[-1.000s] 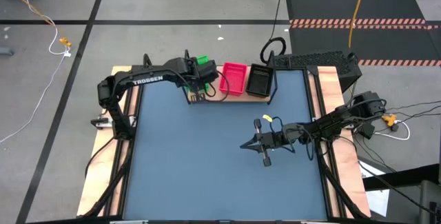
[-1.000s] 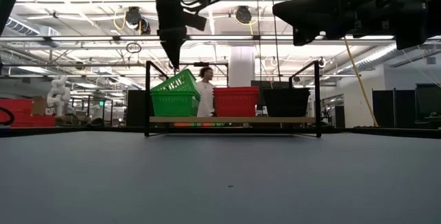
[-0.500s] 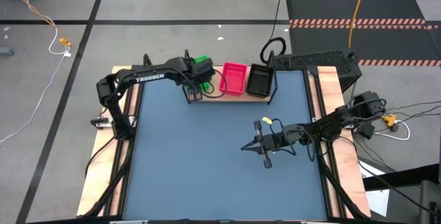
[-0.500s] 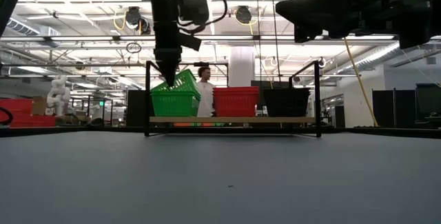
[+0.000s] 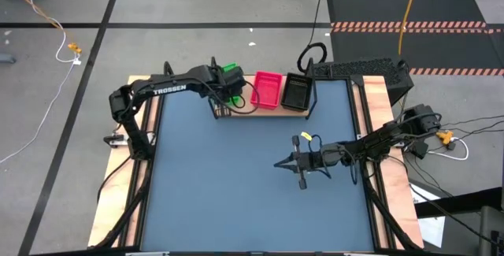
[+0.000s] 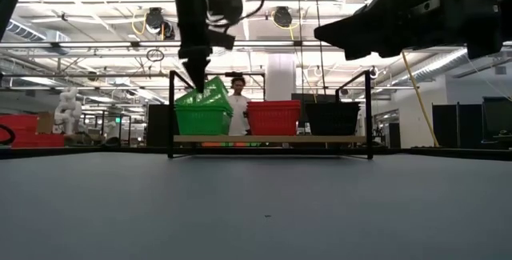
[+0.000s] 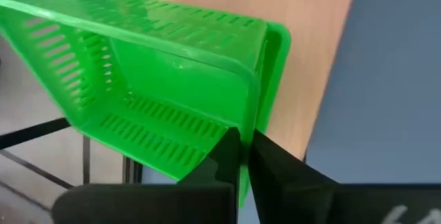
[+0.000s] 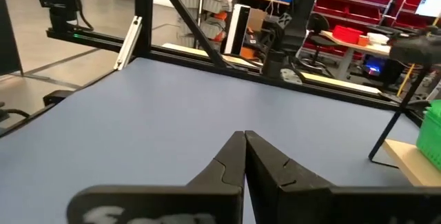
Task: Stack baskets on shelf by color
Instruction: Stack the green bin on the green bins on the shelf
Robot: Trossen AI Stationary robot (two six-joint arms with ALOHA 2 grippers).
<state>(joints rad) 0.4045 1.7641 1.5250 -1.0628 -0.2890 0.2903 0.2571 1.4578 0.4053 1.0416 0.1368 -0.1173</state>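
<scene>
You can read white lettering, "TROSSEN", along the left arm's dark upper link in the high view; no other writing is legible.

Your left end effector sits at the shelf's left end, its 2 dark fingers pinched tight on the rim of a bright green basket. In the left wrist view the thin plastic wall runs straight down between the fingertips. That basket is tilted, one side raised, over the green stack on the shelf, as the low view shows.

Your right end effector hangs above the middle right of the table, well apart from the shelf, with its fingers pressed together and nothing between them.

The shelf is a light tan wooden board in a thin black rod frame at the table's far edge. From left to right it carries green, pinkish red and black baskets, side by side. How many lie in each pile you cannot tell.

The baskets are shallow rectangular plastic trays with slotted mesh walls and rounded rims. The table surface is smooth, matte blue-grey with pale wooden borders.

A person stands in the room beyond the shelf.
</scene>
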